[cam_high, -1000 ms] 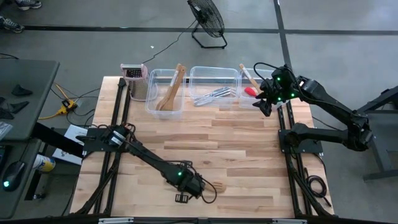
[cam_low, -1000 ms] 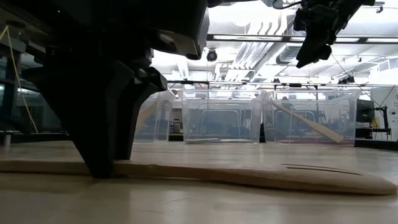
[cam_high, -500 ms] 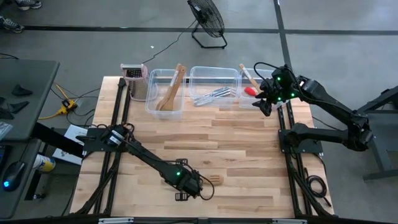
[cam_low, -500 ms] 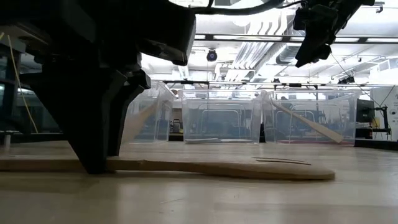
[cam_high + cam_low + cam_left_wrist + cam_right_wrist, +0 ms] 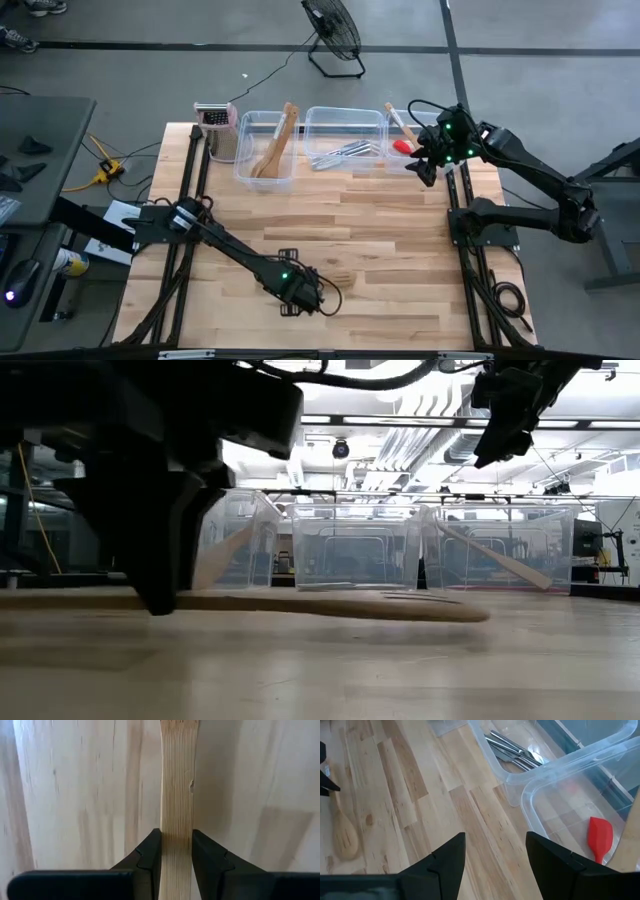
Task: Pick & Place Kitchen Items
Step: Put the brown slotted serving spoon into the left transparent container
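wooden spatula [image 5: 176,795] sits pinched by its handle in my left gripper [image 5: 176,854], low over the table [image 5: 400,250], so i can carry it to the tubs [image 5: 345,135], while my right gripper [image 5: 495,852] waits open.

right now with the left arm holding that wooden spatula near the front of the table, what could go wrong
The left gripper is shut on the narrow handle of the wooden spatula, so the long slotted blade sticks far out to one side; it may swivel or droop in the grip. Carried low, the blade could catch a clear tub wall. The right gripper hangs open over the right-hand tub, crowding that drop zone.
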You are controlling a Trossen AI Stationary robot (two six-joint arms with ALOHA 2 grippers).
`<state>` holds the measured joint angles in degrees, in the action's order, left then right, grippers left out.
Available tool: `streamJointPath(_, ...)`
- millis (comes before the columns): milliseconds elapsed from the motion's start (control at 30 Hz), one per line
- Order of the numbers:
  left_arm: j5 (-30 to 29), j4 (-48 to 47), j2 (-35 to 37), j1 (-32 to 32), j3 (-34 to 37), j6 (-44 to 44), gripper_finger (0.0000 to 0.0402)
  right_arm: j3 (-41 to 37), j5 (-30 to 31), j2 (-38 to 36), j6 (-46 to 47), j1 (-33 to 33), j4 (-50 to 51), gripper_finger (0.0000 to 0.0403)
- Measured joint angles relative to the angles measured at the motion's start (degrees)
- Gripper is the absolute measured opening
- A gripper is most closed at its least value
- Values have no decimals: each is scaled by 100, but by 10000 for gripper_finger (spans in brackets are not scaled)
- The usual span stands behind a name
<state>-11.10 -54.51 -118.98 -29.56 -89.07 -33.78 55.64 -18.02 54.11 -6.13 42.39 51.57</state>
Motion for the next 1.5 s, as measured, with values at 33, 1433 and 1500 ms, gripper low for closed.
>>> streamJointPath(33, -24, 8, 17, -2, -3, 4, 78, 0, -2, 0, 0, -2, 2, 200)
streamJointPath(1433, -3203, -730, 2258, 2249, -20, -213, 78, 0, 31, 0, 50, 2, -98, 200)
streamJointPath(1500, -3336, -708, 2335, 2369, -20, -255, 78, 0, 32, 0, 50, 1, -98, 200)
